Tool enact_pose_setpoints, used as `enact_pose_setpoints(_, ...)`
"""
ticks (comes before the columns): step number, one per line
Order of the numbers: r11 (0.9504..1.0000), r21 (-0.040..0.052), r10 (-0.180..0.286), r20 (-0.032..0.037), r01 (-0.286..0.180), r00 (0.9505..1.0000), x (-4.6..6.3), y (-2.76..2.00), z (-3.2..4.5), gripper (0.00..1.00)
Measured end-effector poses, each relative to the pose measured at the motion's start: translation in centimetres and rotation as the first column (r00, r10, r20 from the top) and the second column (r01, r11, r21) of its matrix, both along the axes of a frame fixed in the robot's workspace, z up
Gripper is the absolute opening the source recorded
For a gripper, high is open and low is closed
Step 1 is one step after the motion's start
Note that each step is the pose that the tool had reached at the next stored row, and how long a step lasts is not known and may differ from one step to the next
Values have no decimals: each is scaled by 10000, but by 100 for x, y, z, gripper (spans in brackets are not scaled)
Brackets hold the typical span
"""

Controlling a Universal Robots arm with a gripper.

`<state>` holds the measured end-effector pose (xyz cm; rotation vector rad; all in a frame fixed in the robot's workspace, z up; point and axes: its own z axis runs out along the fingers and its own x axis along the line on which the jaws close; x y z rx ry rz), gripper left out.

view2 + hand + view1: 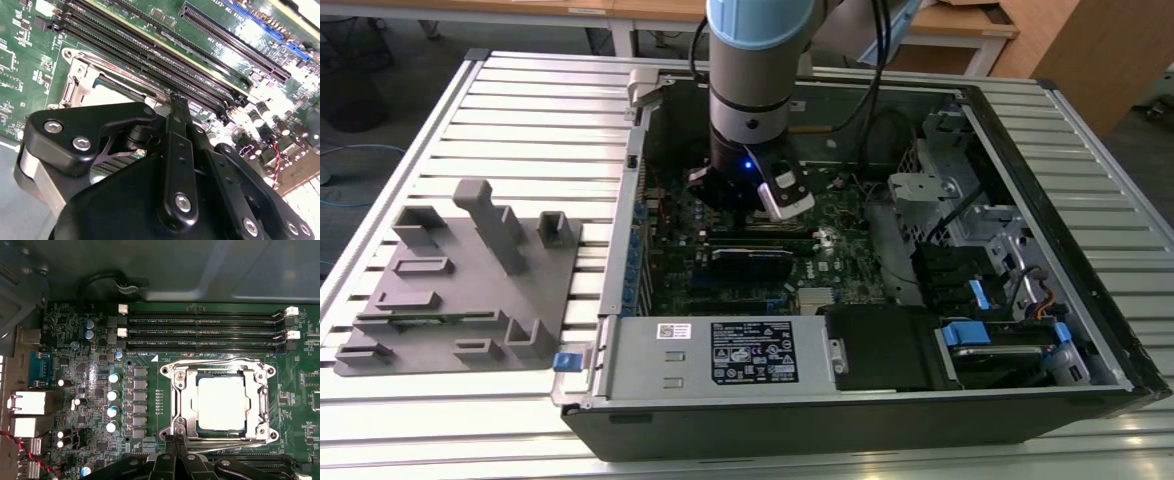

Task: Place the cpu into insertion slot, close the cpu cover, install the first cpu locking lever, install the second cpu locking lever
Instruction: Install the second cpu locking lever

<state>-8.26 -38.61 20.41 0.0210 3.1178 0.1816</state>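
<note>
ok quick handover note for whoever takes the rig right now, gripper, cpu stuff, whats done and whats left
Gripper: fingers together, holding nothing, tips at the socket's edge beside a lever.
The cpu sits in the insertion slot, silvery top showing.
The cpu cover lies closed around it.
Done: cpu placed, cover down.
Left: whether either locking lever is latched can't be told; check both.
</note>
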Motion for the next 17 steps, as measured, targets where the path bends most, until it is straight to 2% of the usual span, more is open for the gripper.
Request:
enact_pose_setpoints(9, 10000, 1, 1, 0, -1, 10000, 2, -1, 73, 11)
enact_pose_setpoints(17, 10000, -1, -4, 0, 4, 10000, 12, -46, 80, 11)
